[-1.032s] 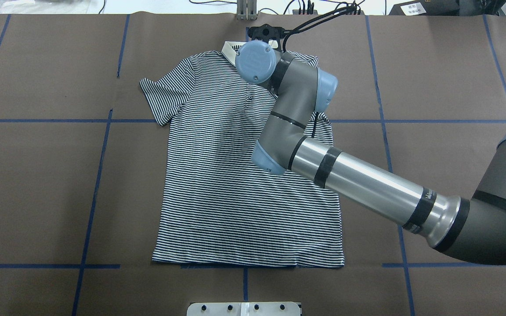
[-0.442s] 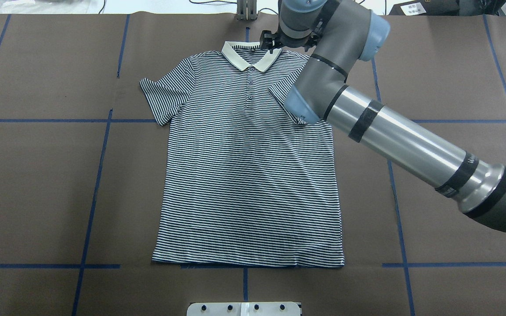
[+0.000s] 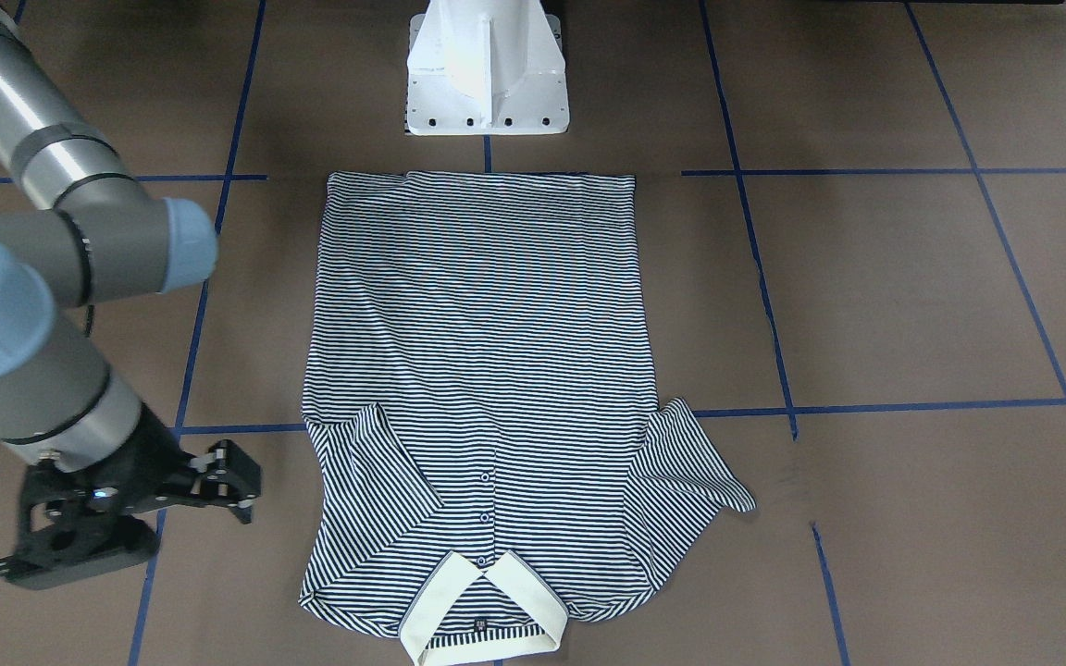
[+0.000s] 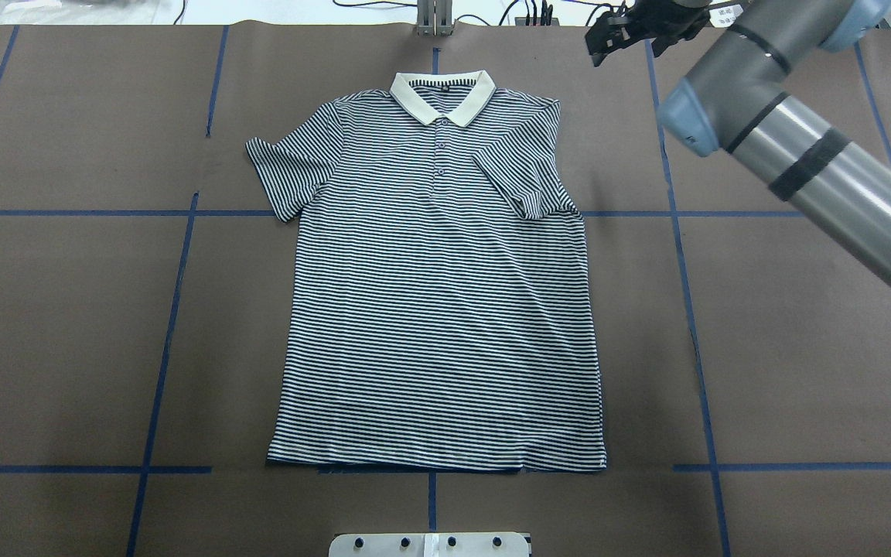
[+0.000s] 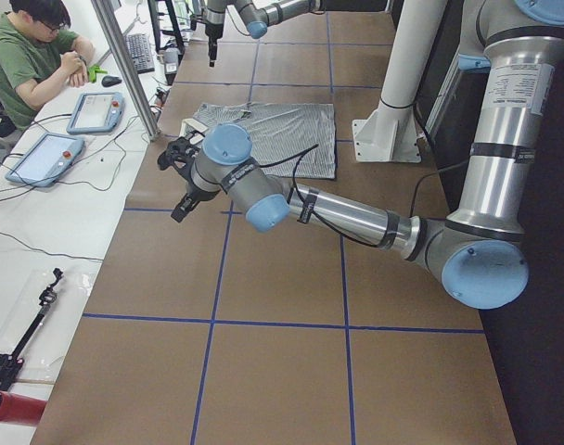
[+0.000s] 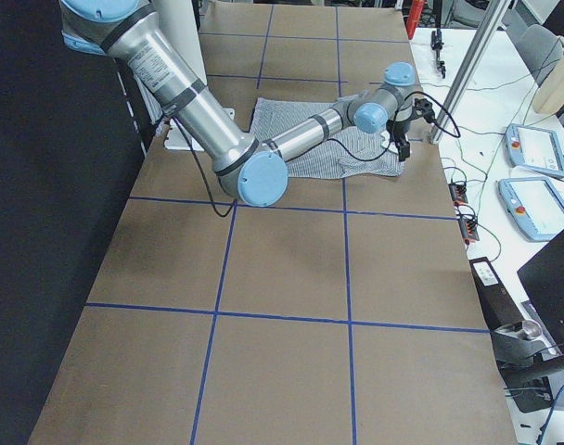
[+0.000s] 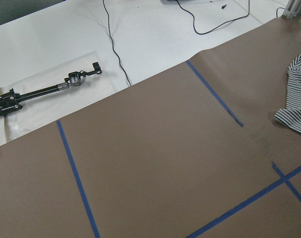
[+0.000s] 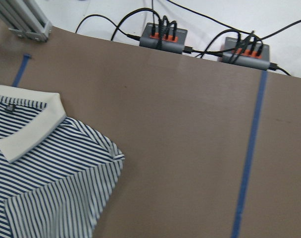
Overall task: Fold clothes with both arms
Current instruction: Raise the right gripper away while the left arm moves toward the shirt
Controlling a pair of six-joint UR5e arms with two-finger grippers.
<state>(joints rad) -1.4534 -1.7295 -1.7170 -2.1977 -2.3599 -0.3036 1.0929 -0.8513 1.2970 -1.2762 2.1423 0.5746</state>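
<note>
I find the polo shirt (image 4: pixel 438 309) lying flat mid-table (image 4: pixel 66 309), collar towards the far edge, one sleeve folded onto the chest. The right gripper (image 3: pixel 241 492) hangs off the shirt's shoulder, apart from it, fingers spread and empty. The left gripper (image 5: pixel 182 181) shows only in the side view, open and empty.

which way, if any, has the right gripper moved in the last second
Yes. In the overhead view the right gripper has swung toward the view's right, from the collar to clear of the shirt.
</note>
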